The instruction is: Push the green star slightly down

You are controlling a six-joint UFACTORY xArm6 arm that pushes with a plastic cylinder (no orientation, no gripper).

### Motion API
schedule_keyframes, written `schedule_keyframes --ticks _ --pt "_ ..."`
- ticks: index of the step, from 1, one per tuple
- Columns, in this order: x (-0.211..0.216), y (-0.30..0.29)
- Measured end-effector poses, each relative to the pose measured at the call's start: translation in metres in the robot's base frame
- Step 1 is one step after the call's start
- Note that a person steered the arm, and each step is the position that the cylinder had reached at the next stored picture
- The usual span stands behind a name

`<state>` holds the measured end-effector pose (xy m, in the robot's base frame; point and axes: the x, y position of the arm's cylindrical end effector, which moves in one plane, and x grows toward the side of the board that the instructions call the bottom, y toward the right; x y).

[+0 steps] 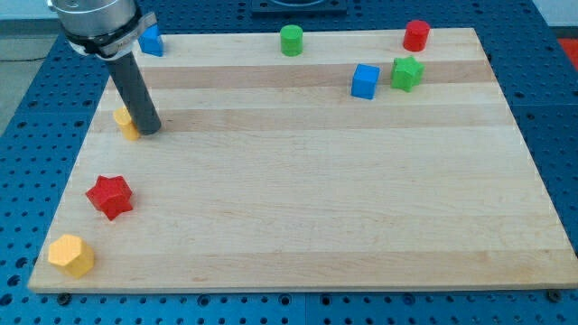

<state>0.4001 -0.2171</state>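
The green star (407,73) lies near the view's top right on the wooden board (307,181), just right of a blue cube (365,81). My tip (149,131) rests on the board at the view's left, far from the star. It stands right beside a yellow block (125,121), which the rod partly hides.
A red cylinder (416,35) and a green cylinder (291,41) stand along the top edge. A blue block (151,41) sits at the top left behind the arm. A red star (110,196) and a yellow hexagonal block (71,255) lie at the lower left.
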Motion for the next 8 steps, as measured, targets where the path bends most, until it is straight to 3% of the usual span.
schedule_keyframes --ticks 2,3,6,8 --pt "0.000 -0.008" --pt "-0.013 0.016" --pt "-0.144 0.231" --pt "-0.137 0.338"
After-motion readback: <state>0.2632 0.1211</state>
